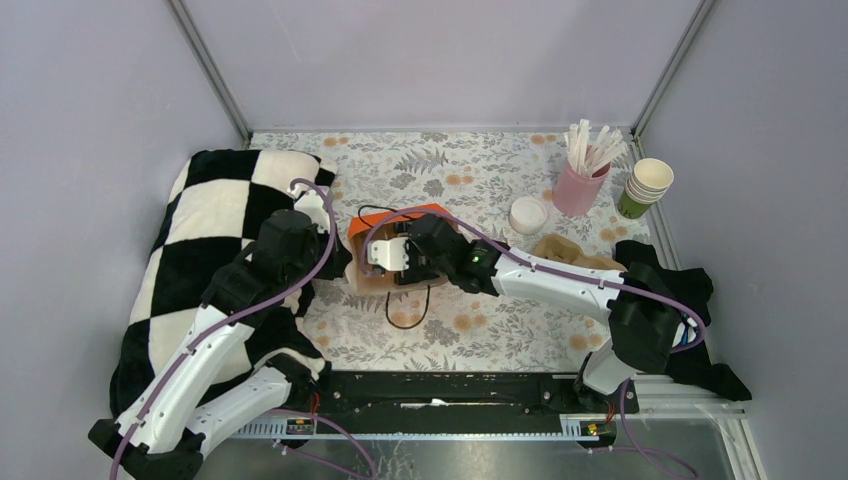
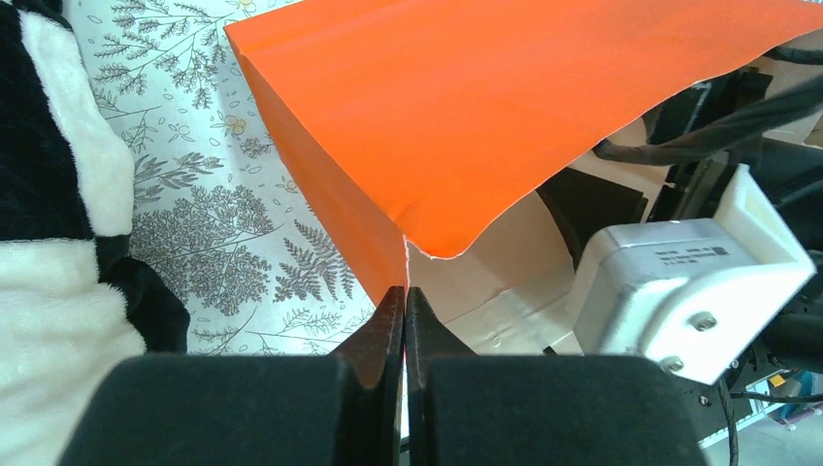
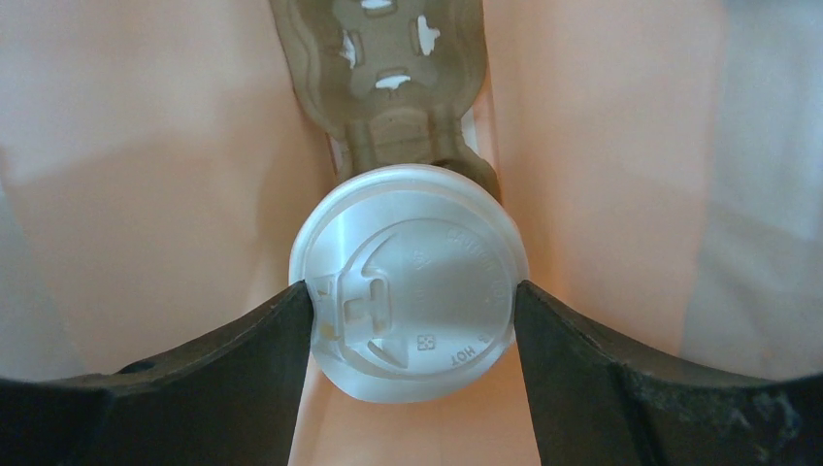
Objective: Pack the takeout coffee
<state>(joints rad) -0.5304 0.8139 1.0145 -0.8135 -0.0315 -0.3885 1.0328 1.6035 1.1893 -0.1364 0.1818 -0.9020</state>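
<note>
An orange paper bag (image 1: 400, 214) stands upright mid-table, mouth up. My left gripper (image 2: 405, 296) is shut on the torn edge of the bag's (image 2: 505, 116) mouth. My right gripper (image 3: 411, 291) reaches inside the bag, and both fingers press the rim of the takeout coffee's white lid (image 3: 417, 262). Only the lid shows; the cup body is hidden below it. Behind the lid, a brown pulp carrier (image 3: 393, 78) lies deeper in the bag. From above, the right wrist (image 1: 430, 255) covers the bag's mouth.
A pink cup of white stirrers (image 1: 580, 185), a stack of green cups (image 1: 645, 188) and a white lid (image 1: 528, 214) stand at the back right. Another brown carrier (image 1: 565, 250) lies by the right arm. A checkered cloth (image 1: 200, 220) fills the left, a black cloth (image 1: 690, 290) the right.
</note>
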